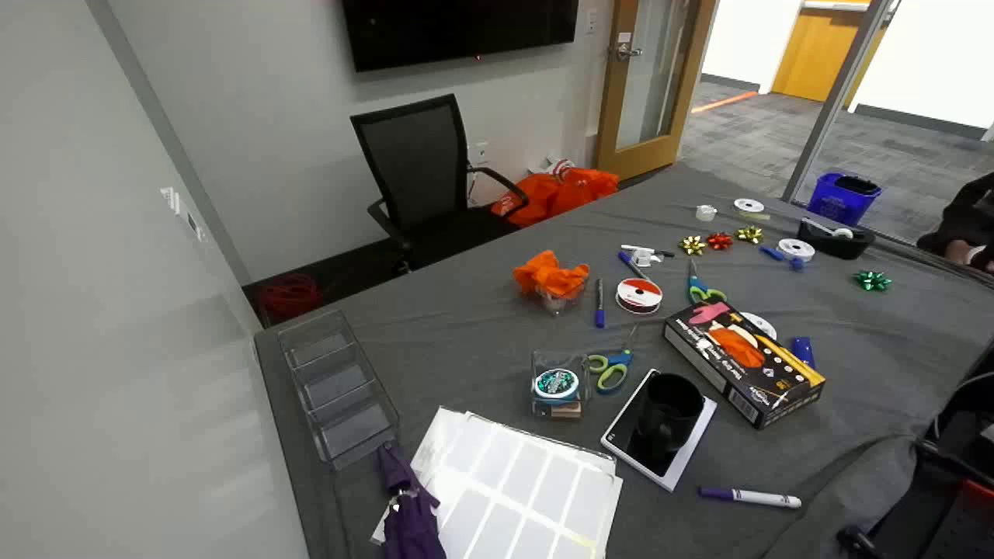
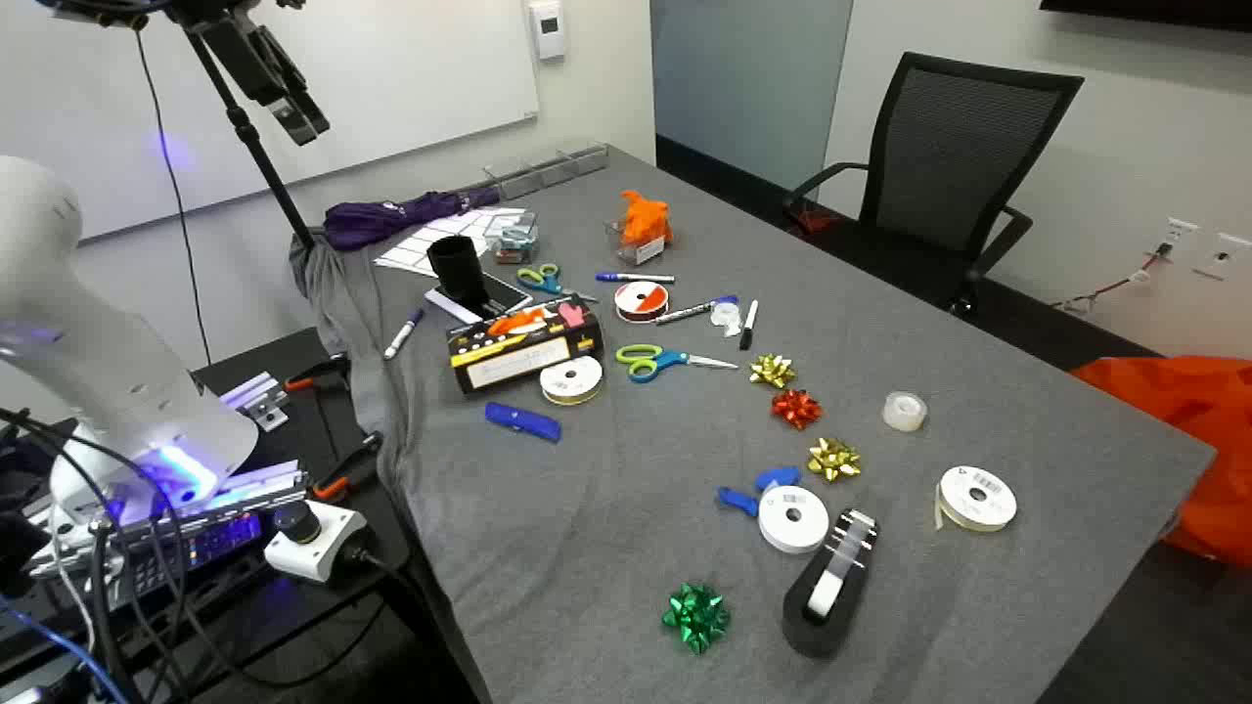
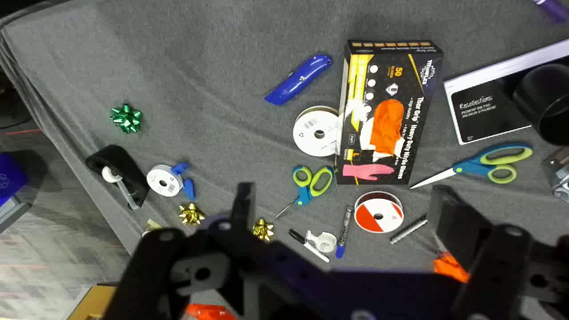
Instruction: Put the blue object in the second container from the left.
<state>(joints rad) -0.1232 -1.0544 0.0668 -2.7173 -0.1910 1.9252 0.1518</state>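
1. The pincer (image 3: 345,191) is released: in the wrist view its two fingers (image 3: 243,206) stand wide apart. In an exterior view it hangs high, in front of the whiteboard (image 2: 421,68).
2. The blue box cutter (image 3: 298,81) lies on the grey cloth (image 3: 209,40) of the table (image 2: 587,528), near the glove box (image 3: 386,111) and a white ribbon spool (image 3: 311,142), touching neither.
3. The glove box lies flat with its printed face up; the spool is so close beside it that I cannot tell whether they touch.
4. In an exterior view a divided clear tray (image 1: 334,388) is leftmost on the table. Second from the left comes a small clear box (image 1: 563,359), with a round tub (image 1: 556,382) in it that has a teal top.
5. A pair of scissors (image 1: 613,374) with green-and-blue handles lies just beside that clear box; the blue box cutter is well apart from it.
6. A black cup (image 1: 672,407) stands on a flat black-and-white slab (image 1: 625,435), between the clear box and the glove box.
7. A purple marker (image 1: 749,497) lies on the cloth near the slab.
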